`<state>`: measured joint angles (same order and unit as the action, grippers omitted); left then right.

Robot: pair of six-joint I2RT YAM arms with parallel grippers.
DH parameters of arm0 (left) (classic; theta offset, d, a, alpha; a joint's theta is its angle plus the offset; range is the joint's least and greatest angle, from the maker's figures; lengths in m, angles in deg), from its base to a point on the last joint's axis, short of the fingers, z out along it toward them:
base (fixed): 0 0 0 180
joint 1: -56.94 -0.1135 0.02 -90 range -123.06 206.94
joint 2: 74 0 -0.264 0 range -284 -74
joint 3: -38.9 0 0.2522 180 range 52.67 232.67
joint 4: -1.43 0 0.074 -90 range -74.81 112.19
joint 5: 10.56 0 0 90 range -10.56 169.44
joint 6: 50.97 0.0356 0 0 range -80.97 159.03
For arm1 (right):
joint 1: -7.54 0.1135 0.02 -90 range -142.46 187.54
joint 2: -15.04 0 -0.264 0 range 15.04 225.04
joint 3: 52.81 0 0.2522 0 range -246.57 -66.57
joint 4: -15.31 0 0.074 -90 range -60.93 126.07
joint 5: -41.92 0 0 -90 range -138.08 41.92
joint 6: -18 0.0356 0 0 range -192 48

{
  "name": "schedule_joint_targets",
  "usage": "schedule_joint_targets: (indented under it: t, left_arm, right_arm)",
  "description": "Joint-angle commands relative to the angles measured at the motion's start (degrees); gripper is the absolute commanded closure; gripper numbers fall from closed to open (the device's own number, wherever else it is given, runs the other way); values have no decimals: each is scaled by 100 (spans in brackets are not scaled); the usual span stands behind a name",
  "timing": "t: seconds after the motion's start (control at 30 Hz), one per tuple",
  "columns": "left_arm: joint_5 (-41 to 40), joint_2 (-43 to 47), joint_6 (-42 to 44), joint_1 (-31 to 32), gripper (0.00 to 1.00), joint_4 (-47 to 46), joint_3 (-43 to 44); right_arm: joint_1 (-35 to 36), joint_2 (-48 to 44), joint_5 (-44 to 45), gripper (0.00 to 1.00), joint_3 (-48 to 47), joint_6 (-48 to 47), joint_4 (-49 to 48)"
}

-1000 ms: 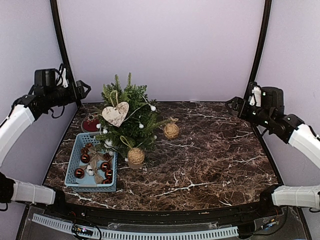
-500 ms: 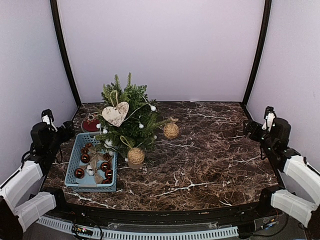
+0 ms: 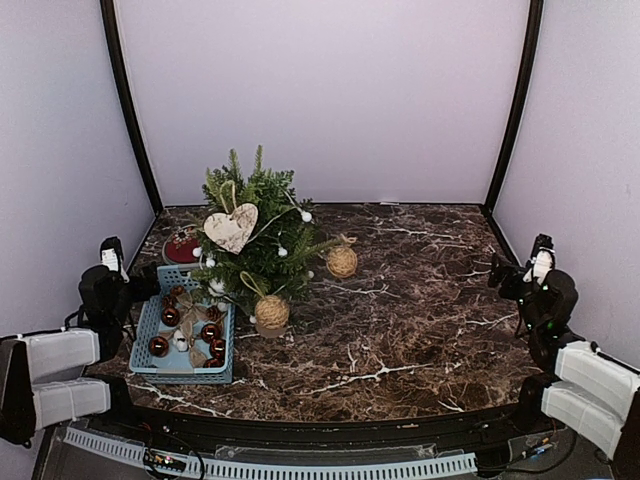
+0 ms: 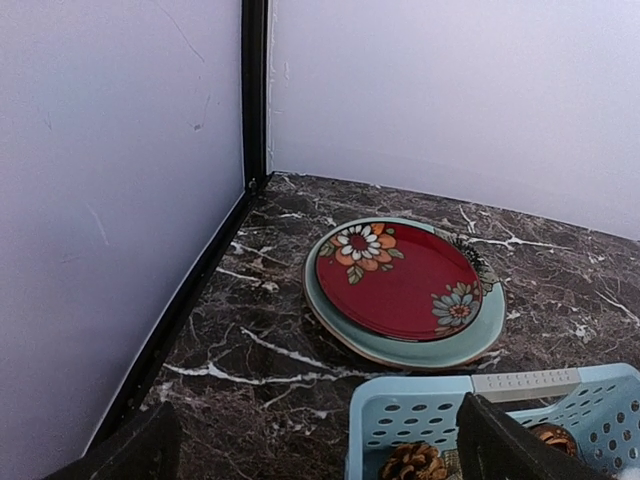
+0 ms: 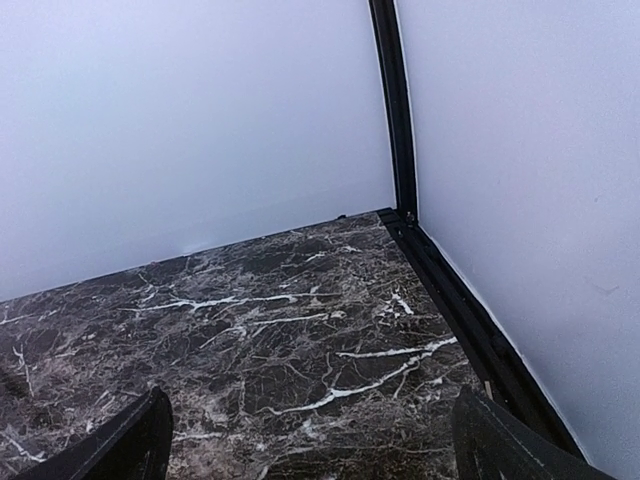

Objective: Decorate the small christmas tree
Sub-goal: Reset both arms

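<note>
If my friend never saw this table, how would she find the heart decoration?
Start on the left side of the dark marble table, where a little green tree stands next to a blue basket. The heart hangs high on the tree's front. It is flat, pale and heart-shaped, unlike the round twine ball lower down.

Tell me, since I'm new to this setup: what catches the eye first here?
The small christmas tree stands left of centre on the marble table, a pale heart ornament hanging on it. A blue basket of red baubles sits at its left, a red flowered plate behind that.
</note>
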<state>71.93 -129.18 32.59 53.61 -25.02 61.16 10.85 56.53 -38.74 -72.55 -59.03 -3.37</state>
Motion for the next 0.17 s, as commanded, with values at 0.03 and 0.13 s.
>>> schedule_joint_targets:
  t: [0.03,0.13]
  left_arm:
    - [156,-98,125,-17,1,-584,-1]
    - [43,-228,10,-15,1,-539,66]
  right_arm:
    - [-31,-106,62,1,65,-100,-817]
    - [-24,-51,94,1,155,-97,-945]
